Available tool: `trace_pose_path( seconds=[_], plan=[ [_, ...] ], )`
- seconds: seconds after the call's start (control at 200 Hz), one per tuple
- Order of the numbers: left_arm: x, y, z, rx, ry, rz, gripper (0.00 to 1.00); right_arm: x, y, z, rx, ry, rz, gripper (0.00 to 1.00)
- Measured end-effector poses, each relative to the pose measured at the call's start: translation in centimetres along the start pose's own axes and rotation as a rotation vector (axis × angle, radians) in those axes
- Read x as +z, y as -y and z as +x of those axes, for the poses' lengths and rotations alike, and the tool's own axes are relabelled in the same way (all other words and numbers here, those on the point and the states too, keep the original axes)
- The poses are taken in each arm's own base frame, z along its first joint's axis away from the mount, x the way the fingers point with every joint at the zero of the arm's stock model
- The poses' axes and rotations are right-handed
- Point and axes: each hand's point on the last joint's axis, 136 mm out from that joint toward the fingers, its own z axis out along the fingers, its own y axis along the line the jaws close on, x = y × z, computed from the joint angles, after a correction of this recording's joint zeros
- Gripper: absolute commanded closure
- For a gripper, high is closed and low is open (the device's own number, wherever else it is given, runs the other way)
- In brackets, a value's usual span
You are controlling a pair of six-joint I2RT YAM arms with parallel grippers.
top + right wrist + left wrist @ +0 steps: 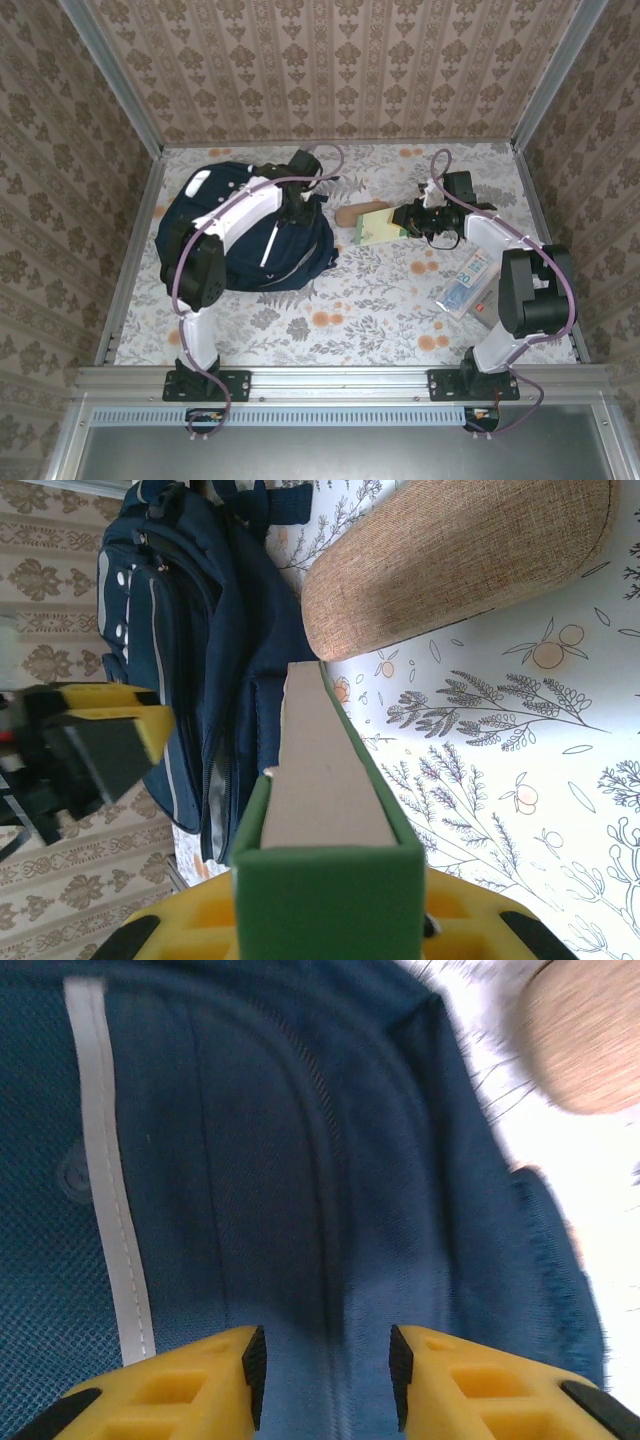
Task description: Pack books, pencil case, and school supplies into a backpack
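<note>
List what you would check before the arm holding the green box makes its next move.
1. Hold on green box by right gripper: ok.
2. Opening in backpack: zip under left gripper looks shut, not ok.
3. State of left gripper: open, empty, above backpack, ok.
4. Path past tan case, which lies between box and backpack: cannot tell.
5. Spare light-blue pack lying away from that path: ok.
</note>
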Motion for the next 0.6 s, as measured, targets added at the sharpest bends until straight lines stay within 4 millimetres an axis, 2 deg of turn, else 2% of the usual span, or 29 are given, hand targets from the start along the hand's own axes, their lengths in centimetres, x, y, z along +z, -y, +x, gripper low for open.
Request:
trace_pose_path(
  seconds=[0.115,0.175,0.29,0.455,0.6],
  plan=[
    [1.4,-0.4,0.9,0.026,-0.041,-0.043,0.59,0.0,0.0,0.0,0.000,0.000,0.000,1.00],
    [1.9,-0.4,1.1,0.045,-0.049,-0.063,0.65,0.0,0.0,0.0,0.002,0.000,-0.001,1.00],
    [2.0,-0.6,1.2,0.075,-0.048,-0.100,1.00,0.1,-0.1,0.0,0.003,0.004,-0.013,1.00],
    [1.6,-0.5,1.1,0.094,-0.038,-0.125,1.00,0.4,-0.7,0.2,0.027,0.010,-0.052,1.00],
    [-0.8,-0.9,0.5,0.083,0.001,-0.121,1.00,1.4,-2.3,0.3,0.042,0.022,-0.104,1.00]
  ],
)
